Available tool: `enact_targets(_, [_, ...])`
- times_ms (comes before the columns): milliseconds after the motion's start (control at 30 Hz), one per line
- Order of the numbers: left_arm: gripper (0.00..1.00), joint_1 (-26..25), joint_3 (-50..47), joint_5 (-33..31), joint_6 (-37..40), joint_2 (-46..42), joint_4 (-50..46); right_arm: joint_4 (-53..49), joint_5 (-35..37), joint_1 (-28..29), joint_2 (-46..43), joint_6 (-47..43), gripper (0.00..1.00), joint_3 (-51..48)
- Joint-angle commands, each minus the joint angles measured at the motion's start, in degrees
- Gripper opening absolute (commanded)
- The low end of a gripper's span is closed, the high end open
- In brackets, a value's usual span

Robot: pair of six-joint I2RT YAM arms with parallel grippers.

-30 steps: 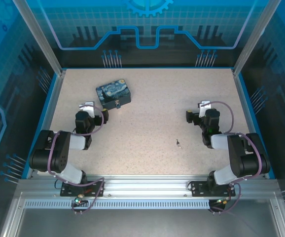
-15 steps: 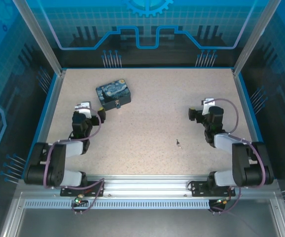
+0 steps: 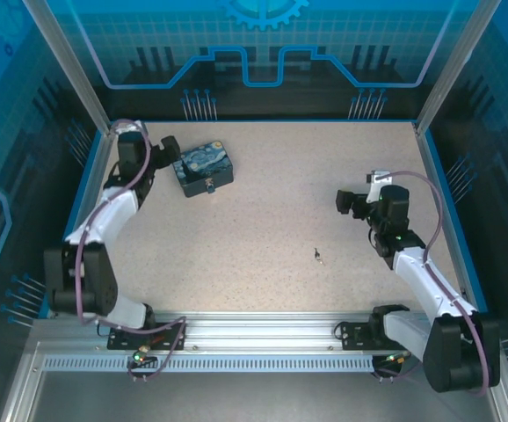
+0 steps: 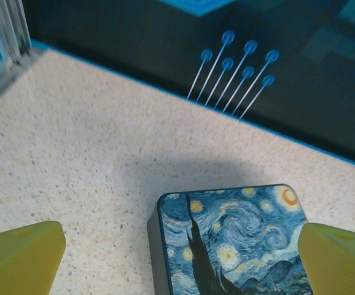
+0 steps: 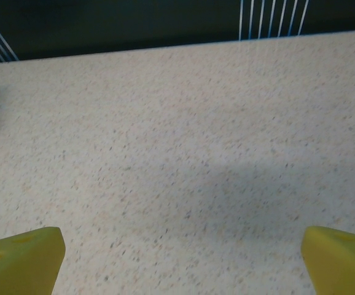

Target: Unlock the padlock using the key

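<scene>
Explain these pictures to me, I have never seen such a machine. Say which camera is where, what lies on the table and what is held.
Two robot arms stand bolted at the near edge of a speckled beige table. One picture looks down from above and behind them. The other two come from a camera on each wrist, its yellow fingertips in the lower corners. The left gripper hovers open close to a dark-blue tin box painted with a swirly night sky, which carries a tiny padlock on its near side. A small silvery key lies alone on the table. The right gripper is open above bare table. Nothing is held.
</scene>
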Motion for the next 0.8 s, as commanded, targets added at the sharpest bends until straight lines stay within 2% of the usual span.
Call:
enact_targets(0, [0.99, 0.46, 6.05, 3.77, -3.34, 7.26, -12.88, -5.49, -1.58, 1.46, -1.01, 1.98, 1.00, 2.20])
enact_targets(133, [0.99, 0.46, 11.57, 1.84, -5.20, 13.72, -15.45, -6.26, -0.74, 2.38, -1.47, 1.62, 1.00, 2.09])
enact_targets(267, [0.98, 0.46, 16.29, 5.55, -5.42, 19.21, -17.22, -7.47, -1.19, 2.71, -1.72, 1.87, 1.00, 2.01])
enact_targets(633, [0.80, -1.65, 20.62, 9.41, -4.07, 25.74, -18.22, -10.39, -0.89, 3.01, -3.31, 3.02, 1.00, 1.17])
enact_targets(767, [0.75, -3.04, 22.03, 8.69, -3.32, 27.45, -19.43, -11.31, -0.40, 3.09, -3.67, 2.75, 1.00, 1.45])
